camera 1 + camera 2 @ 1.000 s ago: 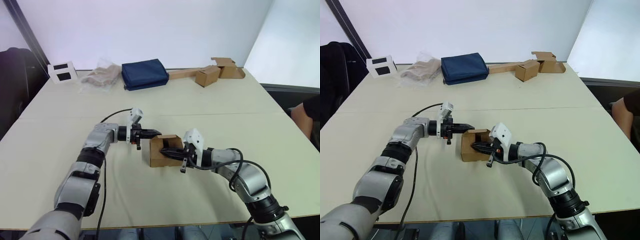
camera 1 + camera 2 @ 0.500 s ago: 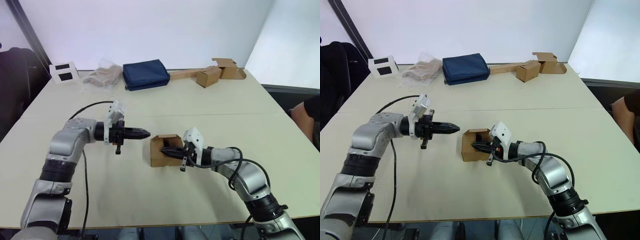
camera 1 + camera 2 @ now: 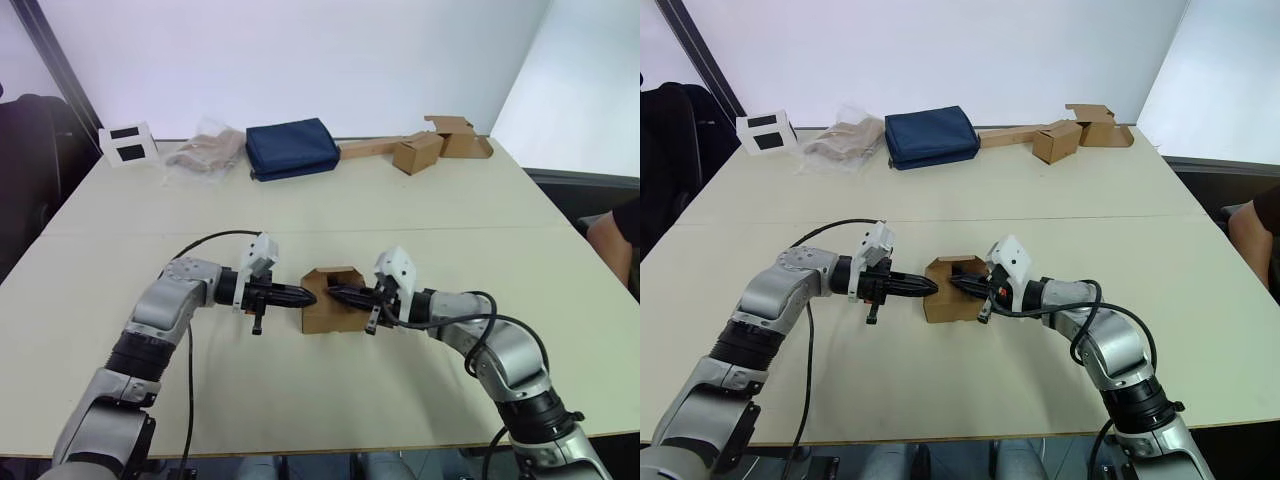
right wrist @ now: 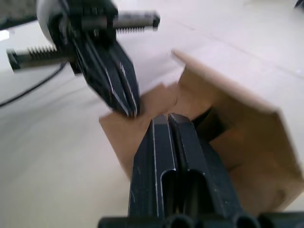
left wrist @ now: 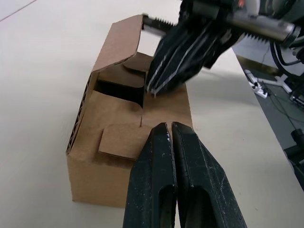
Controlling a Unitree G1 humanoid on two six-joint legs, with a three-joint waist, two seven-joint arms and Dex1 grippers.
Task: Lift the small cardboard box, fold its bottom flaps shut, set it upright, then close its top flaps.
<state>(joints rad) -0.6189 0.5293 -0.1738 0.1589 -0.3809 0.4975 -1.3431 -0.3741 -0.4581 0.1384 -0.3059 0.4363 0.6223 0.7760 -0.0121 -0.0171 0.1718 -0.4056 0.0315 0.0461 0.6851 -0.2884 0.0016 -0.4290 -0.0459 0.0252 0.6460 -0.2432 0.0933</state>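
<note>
A small, plain brown corrugated cardboard box (image 3: 333, 303) sits near the middle of a pale beige counter (image 3: 400, 220), between the robot's two arms. It rests on the counter, not lifted. The left gripper (image 3: 304, 295) reaches in from the left, its two black fingers pressed together and empty, the tip at the box's left top edge. The right gripper (image 3: 337, 294) reaches in from the right, its fingers also pressed together and empty, the tip over the box's open top.

Judging by the layout, the step in hand appears to be folding the flaps on the box's upward-facing end, with both fingertips used as pushers rather than clamps. Whether the lower end is already folded cannot be told. The next move likely calls for pressing the raised flap down without shoving the light box across the counter, one gripper bracing while the other pushes.

The head views show the box as a small block with a peaked top. The left wrist view adds detail: one flap (image 5: 121, 42) stands up at the far side, inner flaps lie partly folded, and a dark gap is open between them. The right wrist view shows the two fingertips nearly meeting over the flaps.
</note>
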